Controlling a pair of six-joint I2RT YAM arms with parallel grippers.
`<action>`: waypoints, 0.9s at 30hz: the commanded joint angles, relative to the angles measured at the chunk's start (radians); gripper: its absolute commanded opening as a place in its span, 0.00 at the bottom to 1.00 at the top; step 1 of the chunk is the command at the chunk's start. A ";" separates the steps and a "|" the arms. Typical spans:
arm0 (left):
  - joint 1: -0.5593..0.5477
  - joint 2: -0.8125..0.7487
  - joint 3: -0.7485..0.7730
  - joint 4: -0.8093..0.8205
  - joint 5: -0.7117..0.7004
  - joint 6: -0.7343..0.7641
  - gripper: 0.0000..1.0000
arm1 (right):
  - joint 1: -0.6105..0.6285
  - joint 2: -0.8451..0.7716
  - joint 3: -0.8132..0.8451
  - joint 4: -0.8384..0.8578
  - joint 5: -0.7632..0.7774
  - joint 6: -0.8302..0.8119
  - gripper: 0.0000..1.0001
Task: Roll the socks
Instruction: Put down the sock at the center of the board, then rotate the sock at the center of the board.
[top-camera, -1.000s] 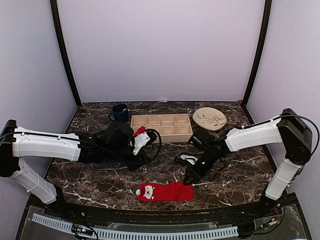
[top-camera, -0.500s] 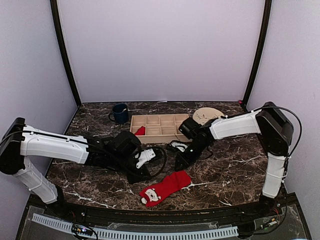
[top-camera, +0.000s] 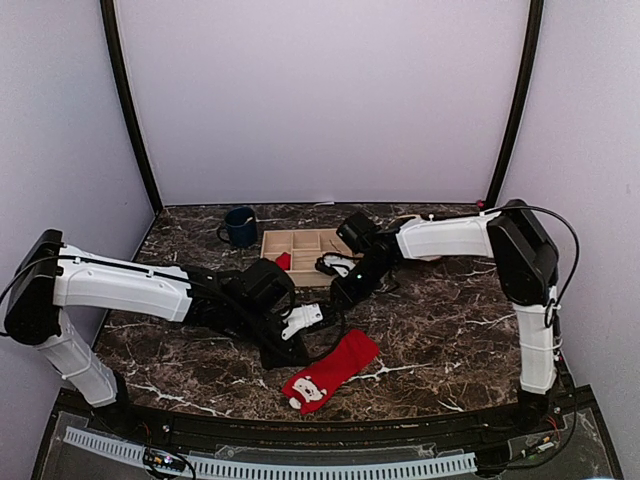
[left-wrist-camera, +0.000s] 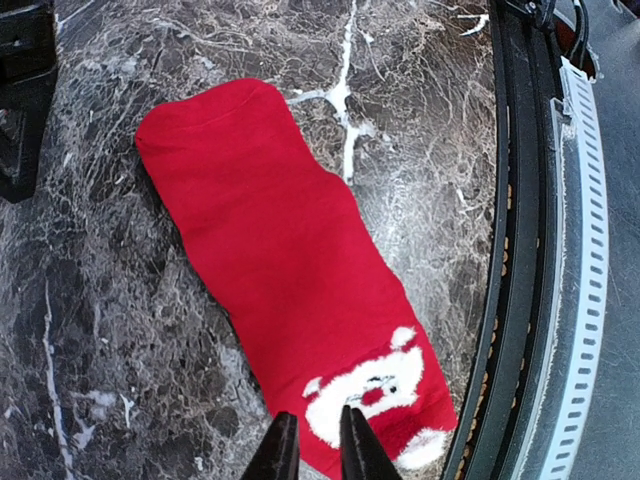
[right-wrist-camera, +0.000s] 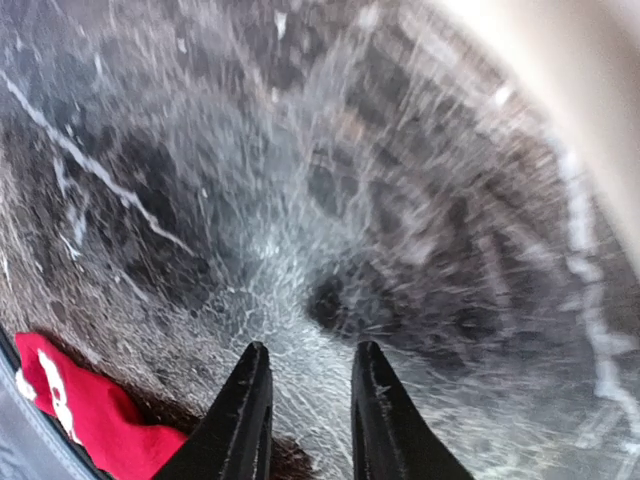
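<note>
Trouble, if it comes, starts at my left gripper (left-wrist-camera: 314, 412). Its fingers stand narrow with a thin strip of red showing between them. They are poised over the printed toe of the flat sock (left-wrist-camera: 290, 270) and catch nothing that I can see.

That sock lies at six o'clock on the table (top-camera: 450, 320). It is slanted, with the plain cuff toward two o'clock and the white figure toward eight, close to the front rail (left-wrist-camera: 560, 250). The other sock (top-camera: 284, 261) is a small red lump in the seven o'clock corner compartment of the tray (top-camera: 318, 233), which sits at twelve o'clock. I cannot tell how tightly it is rolled.

My right gripper (right-wrist-camera: 310, 350) hangs partly open and empty over bare marble by the tray's near side, apart from the cuff.

I judge these to be the risks:
- With so slim a gap, my left fingers may nip only the top layer of fabric, and the roll would start crooked or unfold.
- The marble looks slick and nothing pins the cuff, so a push from the toe end could slide the whole sock instead of turning it.
- A pull toward six o'clock could drag the toe onto the rail.
- My two arms sit near each other in the middle, so bringing the right one down to hold the cuff risks a knock against the left wrist.
</note>
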 joint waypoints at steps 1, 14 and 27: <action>-0.004 0.029 0.068 -0.084 0.025 0.085 0.15 | -0.007 -0.117 -0.004 -0.002 0.078 0.027 0.31; -0.004 0.038 0.068 -0.154 0.075 0.182 0.03 | 0.009 -0.439 -0.442 0.184 0.047 0.240 0.00; -0.004 0.141 0.147 -0.266 0.109 0.233 0.02 | 0.090 -0.375 -0.534 0.315 -0.027 0.362 0.00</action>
